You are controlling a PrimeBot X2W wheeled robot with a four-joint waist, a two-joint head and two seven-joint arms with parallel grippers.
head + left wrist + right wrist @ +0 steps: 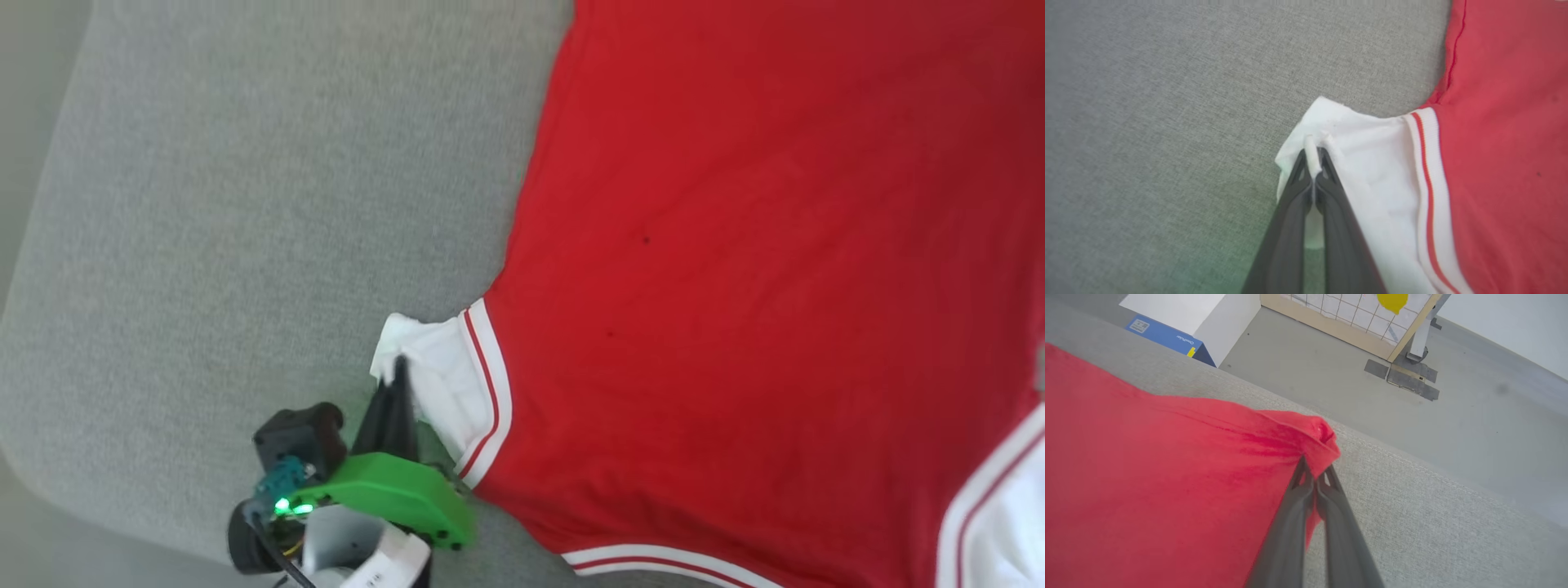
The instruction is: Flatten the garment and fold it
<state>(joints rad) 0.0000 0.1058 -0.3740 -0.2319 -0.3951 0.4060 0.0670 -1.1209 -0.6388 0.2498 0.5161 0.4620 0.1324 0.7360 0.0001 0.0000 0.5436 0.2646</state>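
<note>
The garment (735,269) is a red jersey with white sleeves and red-white striped trim, spread over a grey cushioned surface. My left gripper (399,366) is shut on the edge of its white sleeve (441,376); the left wrist view has the garment (1502,163) at right and a fold of the sleeve (1363,163) pinched between the tips of the left gripper (1313,157). In the right wrist view my right gripper (1314,470) is shut on a bunched red corner of the garment (1147,465), close to the surface's edge.
The grey cushioned surface (245,204) spreads left of the garment, its rounded edge at the lower left. Beyond its far edge, the right wrist view has the floor (1453,416), a blue and white box (1167,335) and a wooden-framed grid panel (1355,318).
</note>
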